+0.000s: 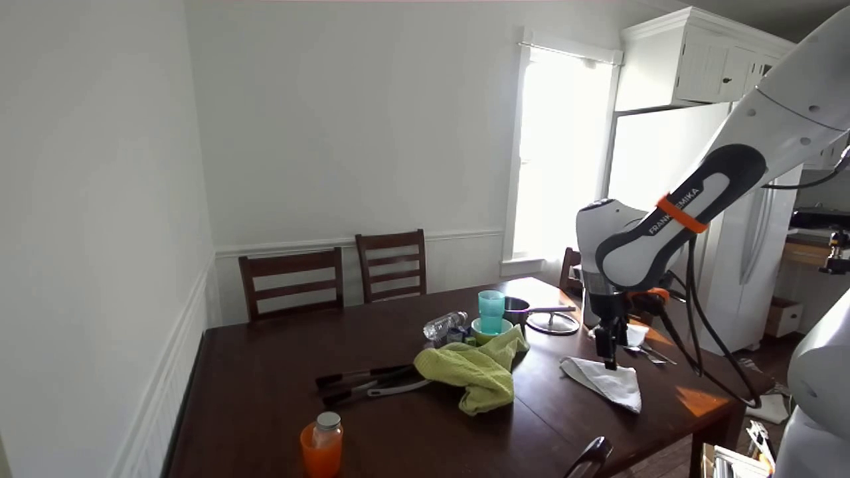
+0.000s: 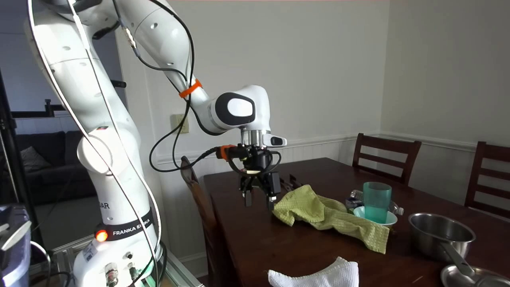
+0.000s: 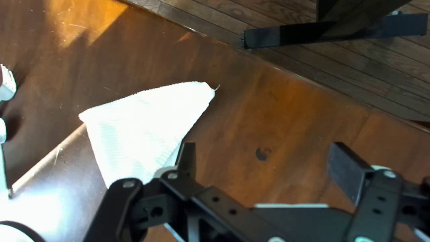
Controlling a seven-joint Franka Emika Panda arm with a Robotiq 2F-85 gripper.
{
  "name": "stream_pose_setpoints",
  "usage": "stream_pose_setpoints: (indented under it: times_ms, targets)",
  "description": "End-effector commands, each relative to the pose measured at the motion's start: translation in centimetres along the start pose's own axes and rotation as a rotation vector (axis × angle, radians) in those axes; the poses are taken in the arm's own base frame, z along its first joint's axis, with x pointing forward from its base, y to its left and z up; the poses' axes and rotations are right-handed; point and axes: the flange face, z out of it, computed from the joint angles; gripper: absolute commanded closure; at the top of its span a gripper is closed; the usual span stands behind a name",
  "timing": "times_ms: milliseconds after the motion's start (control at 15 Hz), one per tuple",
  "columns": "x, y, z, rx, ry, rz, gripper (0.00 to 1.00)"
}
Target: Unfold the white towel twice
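In the lower part of the wrist view, the pincer (image 3: 265,164), jaws spread wide and holding nothing; left of centre, the white towel (image 3: 144,127), lying on the table (image 3: 285,101) in a tapering, apparently folded shape; task judged incomplete, with at least one unfolding seemingly left; whether the other is done, the visible layers do not tell.

in an exterior view, one table (image 1: 398,438) has four chairs (image 1: 292,264), one white towel (image 1: 607,384) at three o'clock, one yellow-green cloth (image 1: 471,372), one saucepan (image 1: 518,311), one lid (image 1: 550,325), one orange cup (image 1: 322,459) at eight.
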Motion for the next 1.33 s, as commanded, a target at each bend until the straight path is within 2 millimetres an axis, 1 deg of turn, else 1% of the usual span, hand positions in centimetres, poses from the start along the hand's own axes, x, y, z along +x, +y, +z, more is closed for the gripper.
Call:
stream_pose_setpoints:
  times_ms: [0, 200, 400, 667, 867, 1267]
  targets:
    - [-0.5, 1.6, 3.5, -0.048, -0.018, -0.032, 0.0]
    - [-0.9, 1.9, 6.2, -0.055, -0.032, -0.053, 0.0]
    - [-1.3, 1.9, 8.8, -0.07, -0.043, -0.067, 0.0]
    - [-2.2, 1.0, 11.8, -0.124, -0.061, -0.073, 0.0]
    - [-2.8, 0.2, 13.4, -0.149, -0.07, -0.045, 0.0]
    - [-2.8, -0.1, 15.6, -0.175, -0.049, 0.058, 0.0]
